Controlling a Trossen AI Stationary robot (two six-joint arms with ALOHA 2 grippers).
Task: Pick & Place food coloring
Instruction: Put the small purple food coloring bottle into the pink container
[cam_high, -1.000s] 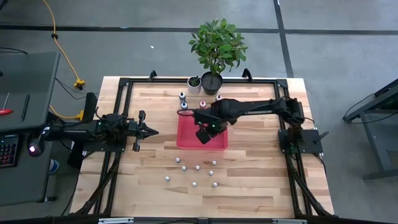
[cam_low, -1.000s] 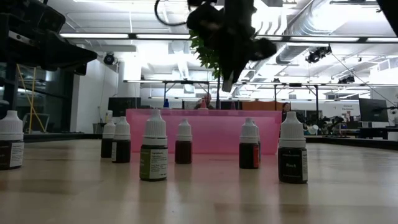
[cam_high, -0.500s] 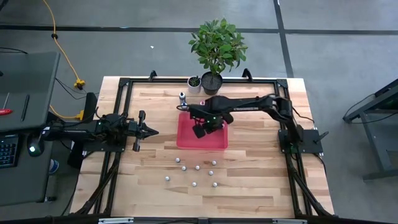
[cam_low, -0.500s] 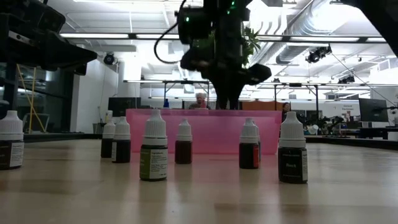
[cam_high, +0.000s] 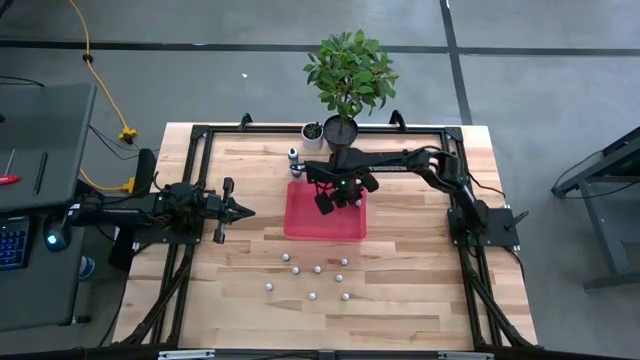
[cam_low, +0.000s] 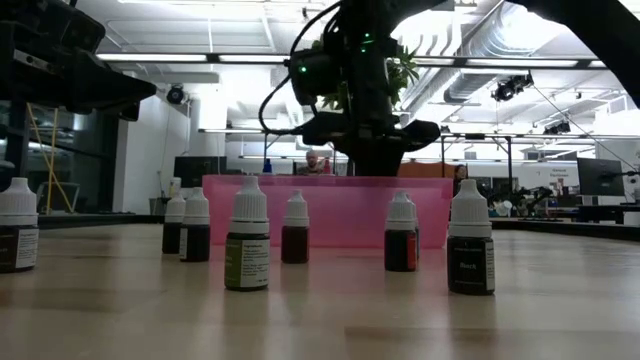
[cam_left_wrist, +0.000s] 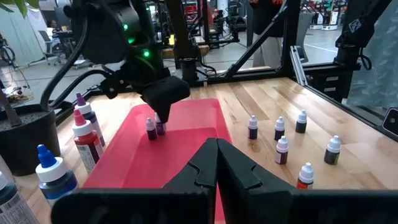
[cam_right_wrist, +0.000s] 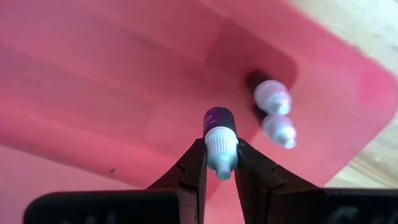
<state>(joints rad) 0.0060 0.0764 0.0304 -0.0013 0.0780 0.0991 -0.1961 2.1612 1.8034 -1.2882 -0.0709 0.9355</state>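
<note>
**Right gripper held a food coloring bottle over the red tray**

The left gripper (cam_high: 238, 211) waited well to the left of the red tray (cam_high: 300, 222), its fingers pressed together with nothing between them. The right gripper (cam_right_wrist: 219, 163) hung over the tray's far part, fingers clamped on the neck of a small purple bottle (cam_right_wrist: 219, 127) with a whitish cap. Just beyond that gripper, two more bottles (cam_right_wrist: 273, 111) stood side by side on the tray floor, near its wall. On the near side of the tray, well apart from both grippers, a loose group of bottles (cam_high: 317, 280) stood upright on the wooden table (cam_high: 420, 300). Behind the tray stood taller bottles (cam_left_wrist: 87, 138) and a potted plant (cam_high: 347, 70).
</note>
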